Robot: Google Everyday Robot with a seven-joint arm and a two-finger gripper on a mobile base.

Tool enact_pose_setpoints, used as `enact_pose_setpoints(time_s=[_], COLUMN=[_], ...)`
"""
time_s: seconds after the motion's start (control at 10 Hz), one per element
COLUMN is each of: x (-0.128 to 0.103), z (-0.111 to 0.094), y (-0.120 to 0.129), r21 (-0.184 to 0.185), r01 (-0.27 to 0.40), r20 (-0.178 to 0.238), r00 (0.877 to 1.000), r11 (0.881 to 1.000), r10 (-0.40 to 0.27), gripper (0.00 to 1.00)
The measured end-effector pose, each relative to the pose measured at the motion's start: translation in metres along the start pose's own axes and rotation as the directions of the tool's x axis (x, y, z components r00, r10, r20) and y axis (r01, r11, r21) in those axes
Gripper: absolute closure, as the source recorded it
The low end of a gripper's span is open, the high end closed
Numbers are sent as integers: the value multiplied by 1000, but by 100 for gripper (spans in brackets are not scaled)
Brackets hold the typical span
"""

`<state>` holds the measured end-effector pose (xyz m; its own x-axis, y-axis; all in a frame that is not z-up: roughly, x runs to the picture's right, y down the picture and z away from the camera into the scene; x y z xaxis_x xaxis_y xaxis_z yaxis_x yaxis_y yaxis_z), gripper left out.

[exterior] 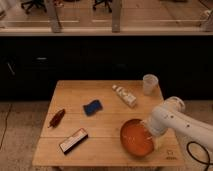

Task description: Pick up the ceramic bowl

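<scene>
Hand at rim of ceramic bowl (mouth upward).

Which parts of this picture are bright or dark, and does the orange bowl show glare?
Camera view: the table is evenly lit, the cabinets behind it dark; the ceramic bowl shows no hard glare; the end effector sits at its rim nearest the arm.

I see a dim, warm scene: soft overhead light on the pale wooden surface, dark cabinets behind. A faint sheen shows inside the glossy orange-red ceramic bowl, with the hand at its right rim.
</scene>
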<state>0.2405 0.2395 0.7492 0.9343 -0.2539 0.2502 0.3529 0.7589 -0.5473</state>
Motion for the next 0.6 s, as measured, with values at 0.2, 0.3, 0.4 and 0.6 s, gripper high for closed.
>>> enact_pose_setpoints(time_s=[0.2, 0.3, 0.4, 0.6], x=[-1, -1, 0, 1], z=[-1, -1, 0, -1], y=[-2, -3, -2, -2], r21=[5, 5, 5, 8], r01=[-1, -3, -4, -8], r20=[-10, -14, -19, -29], r00=[1000, 1000, 1000, 1000], r11=[1000, 1000, 1000, 1000], r10=[1, 3, 4, 8], gripper=[20, 20, 20, 20])
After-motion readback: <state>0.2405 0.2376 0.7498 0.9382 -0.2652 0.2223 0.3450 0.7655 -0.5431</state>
